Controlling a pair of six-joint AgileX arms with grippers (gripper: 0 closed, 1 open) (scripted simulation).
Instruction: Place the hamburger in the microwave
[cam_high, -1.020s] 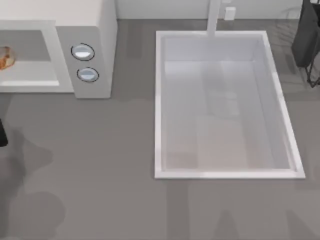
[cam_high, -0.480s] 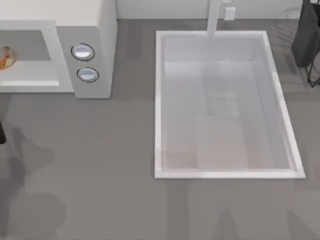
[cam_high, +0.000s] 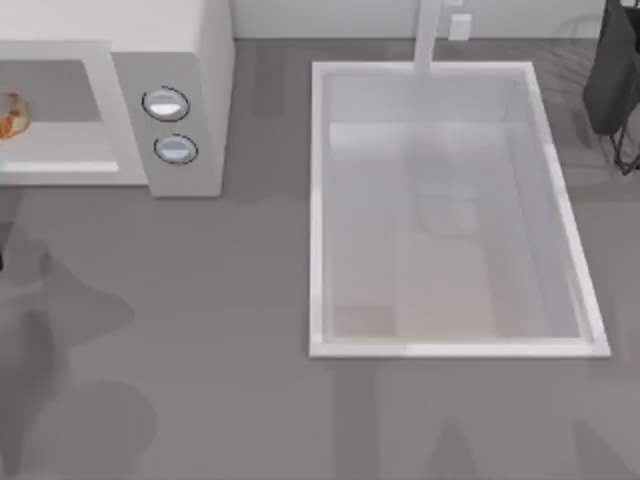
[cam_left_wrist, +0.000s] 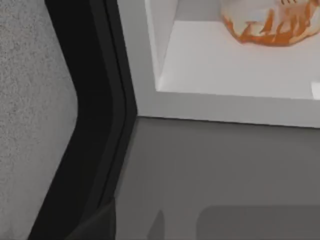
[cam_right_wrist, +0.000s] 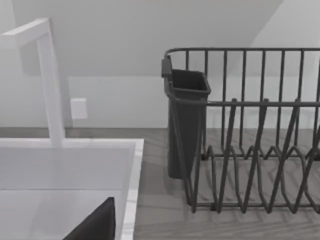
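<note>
Hamburger (cam_high: 9, 117): lay inside the microwave (cam_high: 190, 60) cavity, at the tabletop's far left corner.
Fingers, both arms: state could not be told.

hamburger (cam_high: 9, 116) cut by left edge, microwave (cam_high: 170, 60) perhaps partly cropped

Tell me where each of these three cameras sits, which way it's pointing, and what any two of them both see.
Top view: above the table, looking down at a slant on the microwave, the sink and the dish rack.
Left wrist view: low by the microwave's open front, facing the hamburger inside; a dark part of the left arm at the edge.
Right wrist view: low over the sink, facing the faucet and dish rack; a dark part of the right arm at the edge.
Shared: top and left wrist views both show the hamburger in the microwave.
</note>
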